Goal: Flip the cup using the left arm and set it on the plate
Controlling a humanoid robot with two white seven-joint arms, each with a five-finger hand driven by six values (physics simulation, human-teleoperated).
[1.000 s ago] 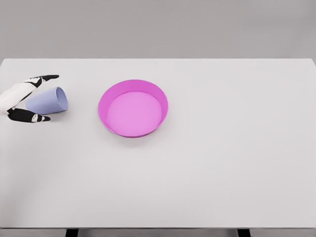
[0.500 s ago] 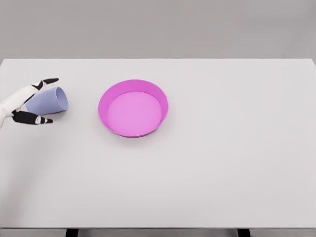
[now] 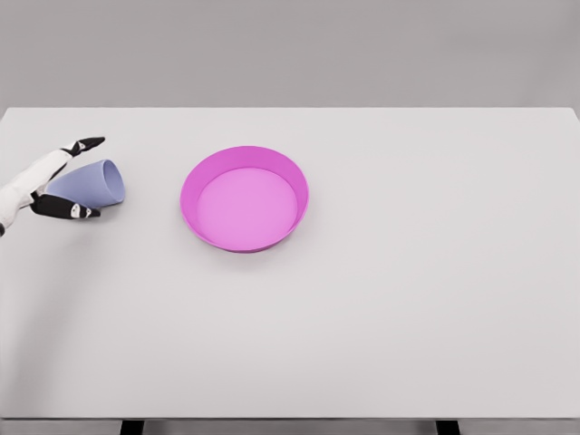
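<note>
While cup point(image 3: 91, 184) lies sideways, left hand point(image 3: 41, 186) fingers point(image 3: 83, 143) bracket it

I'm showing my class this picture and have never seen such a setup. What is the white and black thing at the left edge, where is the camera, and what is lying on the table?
This is a simulator's render, seen from a camera on a humanoid robot's head, looking down at a white table. At the left edge is the robot's left hand, white with black fingertips. Its fingers bracket a pale blue cup lying on its side, mouth toward a round pink plate with a raised rim. Whether the grip is closed is unclear. The right hand is not visible.
</note>
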